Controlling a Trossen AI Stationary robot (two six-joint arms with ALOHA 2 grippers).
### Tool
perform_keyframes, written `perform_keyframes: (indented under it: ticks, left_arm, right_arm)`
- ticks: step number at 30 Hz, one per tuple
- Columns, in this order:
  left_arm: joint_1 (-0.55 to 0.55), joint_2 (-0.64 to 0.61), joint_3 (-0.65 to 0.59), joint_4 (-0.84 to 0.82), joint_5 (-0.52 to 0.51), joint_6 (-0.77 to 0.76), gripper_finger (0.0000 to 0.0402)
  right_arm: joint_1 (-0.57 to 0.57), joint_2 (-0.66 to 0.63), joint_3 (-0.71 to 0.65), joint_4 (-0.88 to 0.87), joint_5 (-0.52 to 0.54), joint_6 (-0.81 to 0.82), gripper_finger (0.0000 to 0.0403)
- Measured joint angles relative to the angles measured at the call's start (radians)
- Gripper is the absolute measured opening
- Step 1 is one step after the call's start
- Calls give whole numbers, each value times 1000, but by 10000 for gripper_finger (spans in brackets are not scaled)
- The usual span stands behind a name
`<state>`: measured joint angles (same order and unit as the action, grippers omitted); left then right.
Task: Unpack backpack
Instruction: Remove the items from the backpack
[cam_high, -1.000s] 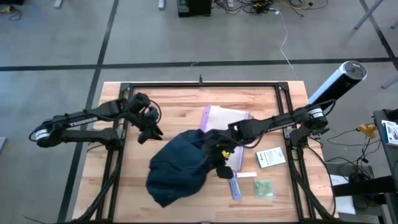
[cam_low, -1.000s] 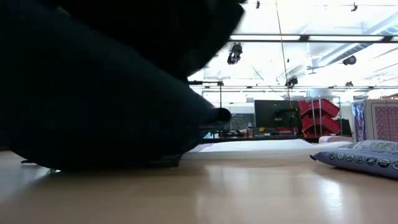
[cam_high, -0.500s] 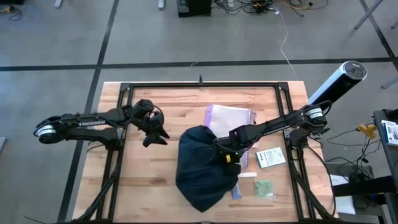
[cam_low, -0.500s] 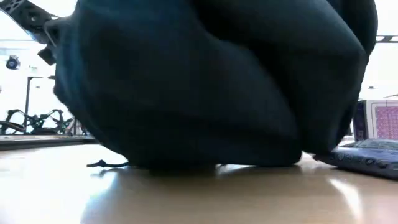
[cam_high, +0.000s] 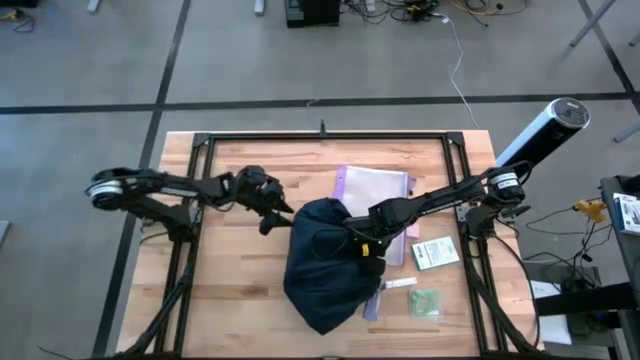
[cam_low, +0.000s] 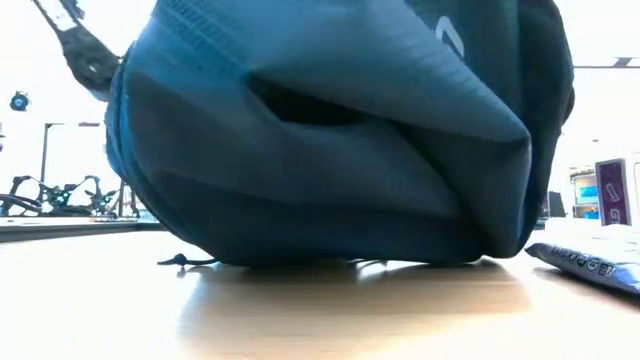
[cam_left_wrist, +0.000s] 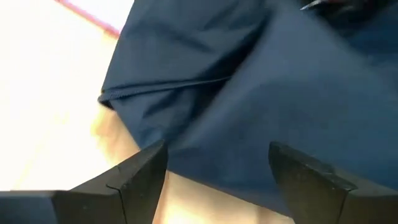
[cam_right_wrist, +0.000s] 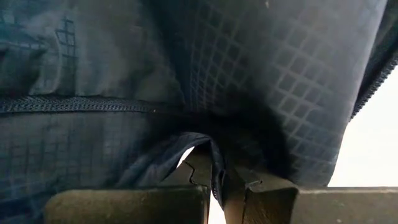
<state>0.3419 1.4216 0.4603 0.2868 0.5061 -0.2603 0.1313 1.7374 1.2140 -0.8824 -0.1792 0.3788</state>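
High view: showed the butcher-block table (cam_high: 230, 290) first, then the backpack (cam_high: 325, 265) slumped right of centre, one edge lying over a clear purple-edged pouch (cam_high: 372, 187). Filled nearly the whole low view too, bag (cam_low: 340, 140) resting on the wood.

Right gripper (cam_high: 362, 243) next: buried in the bag's right side, pinched tight on a fold of navy fabric near the zipper, seen plainly in the right wrist view (cam_right_wrist: 214, 180). Left gripper (cam_high: 272, 213) just off the bag's left edge, fingers (cam_left_wrist: 140, 171) spread wide, clasping nothing, cloth lying close beyond them.

Smaller still: green-and-white card (cam_high: 436, 253), small green packet (cam_high: 424, 303), a bluish flat pack (cam_high: 372, 301) half tucked under the bag's lower right edge.

Judged as mid-unpack: several items already out, bag held steady on one side. Next move probably called for the spread fingers to reach in at the opening or take a second hold, without dragging the bag over the loose items.
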Motion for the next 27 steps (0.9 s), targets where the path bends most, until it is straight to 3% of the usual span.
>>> perform_keyframes:
  ticks: [4,7,13,19,25,27]
  left_arm:
    - [10,102,51,-29,-2,69,277]
    - [1,118,93,-108,-12,225,277]
    - [-16,107,149,-253,-222,511,276]
    - [-18,124,184,-230,-249,586,276]
    - [-33,233,232,-223,-176,581,272]
    - [-49,268,259,-219,-169,577,251]
  right_arm:
    - [2,0,1,2,-1,4,0]
    - [4,0,1,2,-1,4,0]
    - [4,0,1,19,-3,5,0]
    - [4,0,0,64,-3,7,0]
    - [4,0,0,83,-2,4,0]
    - [3,0,0,84,0,4,0]
